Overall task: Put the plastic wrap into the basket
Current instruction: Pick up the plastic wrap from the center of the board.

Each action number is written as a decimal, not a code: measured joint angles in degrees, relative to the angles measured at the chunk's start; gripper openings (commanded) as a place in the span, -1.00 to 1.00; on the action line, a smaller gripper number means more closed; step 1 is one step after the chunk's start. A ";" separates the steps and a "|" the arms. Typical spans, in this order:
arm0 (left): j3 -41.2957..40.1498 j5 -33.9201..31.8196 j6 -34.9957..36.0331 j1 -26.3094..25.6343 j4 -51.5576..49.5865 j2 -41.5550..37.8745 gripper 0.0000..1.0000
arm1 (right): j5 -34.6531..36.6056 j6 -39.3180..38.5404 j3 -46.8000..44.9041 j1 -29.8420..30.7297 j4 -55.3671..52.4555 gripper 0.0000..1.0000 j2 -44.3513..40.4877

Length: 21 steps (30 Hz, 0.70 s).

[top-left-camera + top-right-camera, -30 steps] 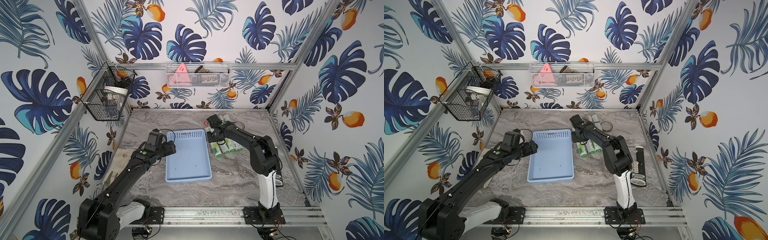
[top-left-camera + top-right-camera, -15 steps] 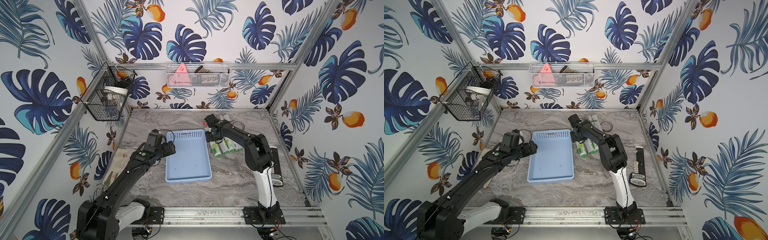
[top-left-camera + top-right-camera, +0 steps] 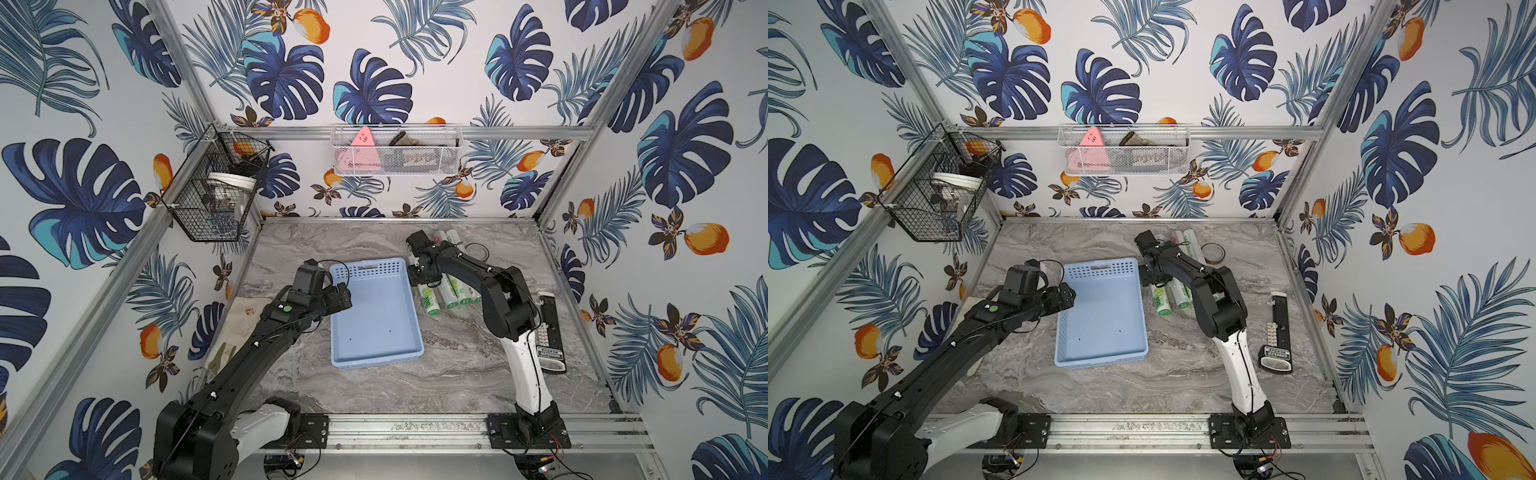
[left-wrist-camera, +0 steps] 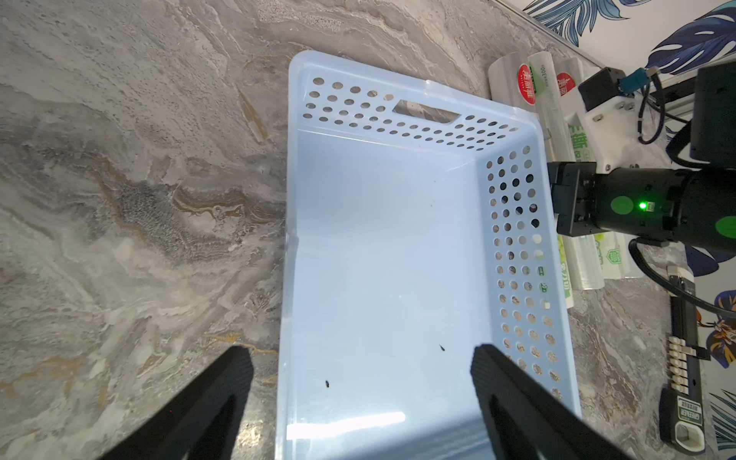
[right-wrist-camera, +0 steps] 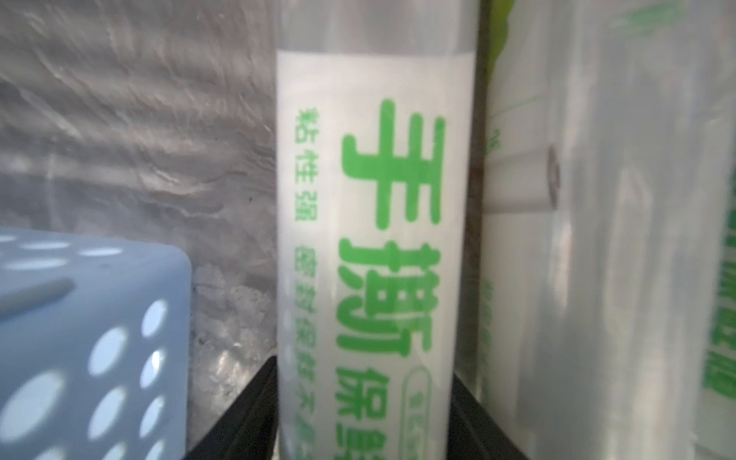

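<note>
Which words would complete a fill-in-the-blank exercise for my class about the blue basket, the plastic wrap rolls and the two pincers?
1. The shallow light-blue perforated plastic basket is ____.
2. The long whitish plastic wrap rolls with green print lie on the grey marbled table, on the side of the basket nearer the ____ arm.
3. The left pincer hangs ____ over the basket's rim.
4. The right pincer straddles ____ roll.
Missing words: empty; right; open; one.

A whitish, clear-wrapped plastic wrap roll [image 5: 370, 239] bears large green characters 手撕保, with smaller 粘性强 beside them. In a top view, the roll's near end reads "300". The black handheld tool [image 4: 689, 416] has a label reading GREENER.
</note>
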 measured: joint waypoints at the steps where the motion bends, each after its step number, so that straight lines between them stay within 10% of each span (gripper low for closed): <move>1: 0.00 0.00 0.00 0.00 -0.02 0.00 0.89 | -0.17 -0.04 0.00 0.00 0.00 0.21 0.07; 21: -0.74 0.26 -0.04 0.00 0.20 0.31 0.89 | -2.08 -0.70 -1.01 0.17 0.33 0.01 -0.59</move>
